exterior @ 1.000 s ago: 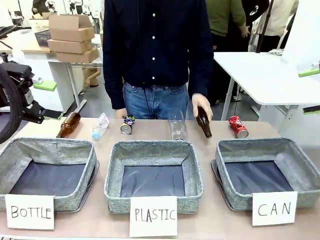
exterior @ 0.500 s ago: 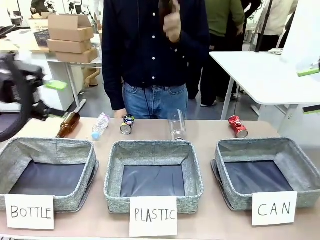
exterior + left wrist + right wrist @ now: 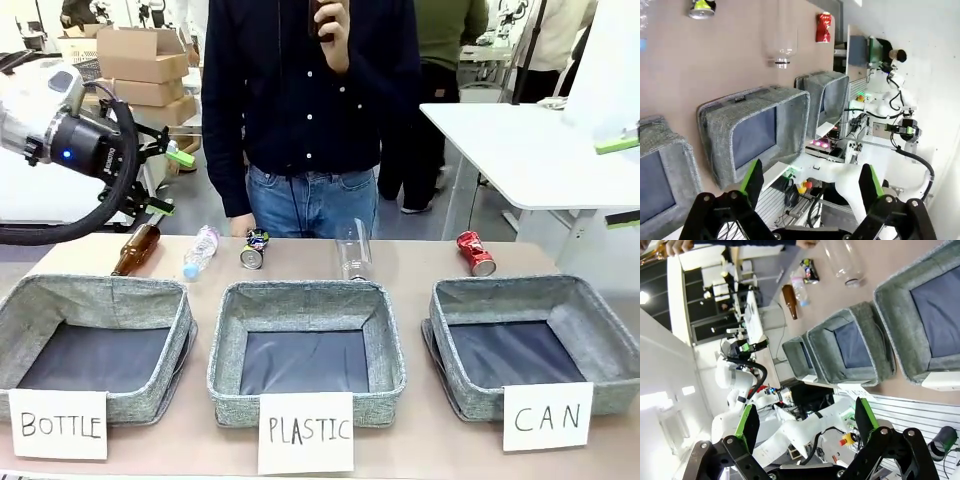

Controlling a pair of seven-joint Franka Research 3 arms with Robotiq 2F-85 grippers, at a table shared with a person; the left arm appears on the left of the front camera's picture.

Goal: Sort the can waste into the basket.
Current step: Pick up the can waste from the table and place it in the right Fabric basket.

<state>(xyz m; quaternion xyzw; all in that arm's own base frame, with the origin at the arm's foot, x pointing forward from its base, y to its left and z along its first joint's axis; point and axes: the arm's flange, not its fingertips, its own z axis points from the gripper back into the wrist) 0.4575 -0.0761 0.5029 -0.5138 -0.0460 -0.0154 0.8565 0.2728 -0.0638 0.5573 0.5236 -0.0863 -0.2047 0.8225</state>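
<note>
Bright, even indoor light; soft shadows under bins; wrist views wide-angle, edges bent; focus mostly sharp.

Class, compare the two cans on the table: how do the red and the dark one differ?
The red can is mainly red; the dark can carries green and blue print. The red can lies behind the CAN basket, the dark can behind the PLASTIC basket. Both lie on the table.

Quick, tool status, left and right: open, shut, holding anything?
Left tool: open, holding nothing.
Right tool: open, holding nothing.
</note>
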